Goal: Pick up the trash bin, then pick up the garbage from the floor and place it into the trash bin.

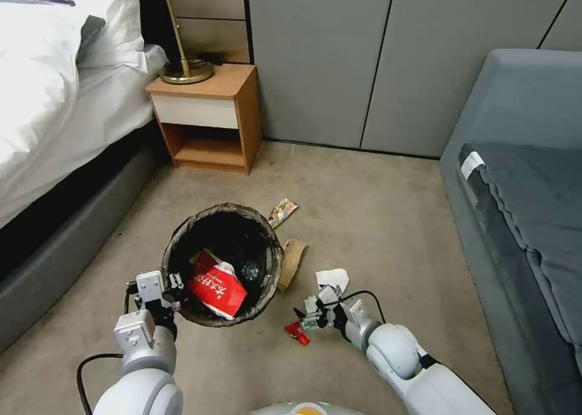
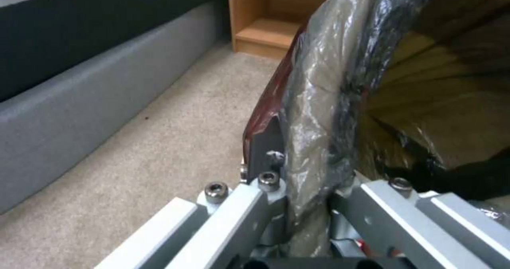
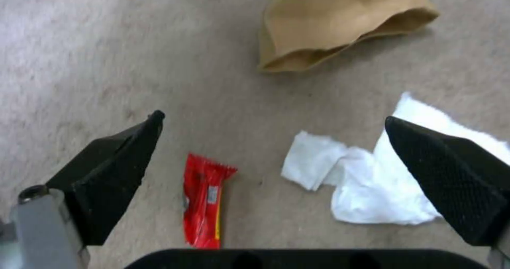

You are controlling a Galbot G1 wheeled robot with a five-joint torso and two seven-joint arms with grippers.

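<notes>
from the head view, we are gripping the trash bin [image 1: 223, 263] with our left gripper [image 1: 173, 290], clamped on the near-left part of its bag-lined rim. a red-and-white carton [image 1: 216, 289] is lying inside the bin. our right gripper [image 1: 306, 318] is hanging low over the carpet [image 1: 388, 221] just right of the bin, with a red wrapper [image 1: 297, 333] right beside its tips, white paper [image 1: 332, 278] just beyond, a brown cardboard scrap [image 1: 292, 261] touching the bin's right side, and a colourful wrapper [image 1: 282, 212] farther back.

from the left wrist view, we are seeing the left gripper [image 2: 308, 181] pinching the bin's [image 2: 318, 101] rim between its fingers.

from the right wrist view, the right gripper [image 3: 273, 121] is spreading its fingers wide, holding nothing; the red wrapper [image 3: 204, 201] is lying between them nearer one finger, the white paper [image 3: 366, 185] reaching behind the other, and the cardboard scrap [image 3: 329, 22] beyond the tips.
</notes>
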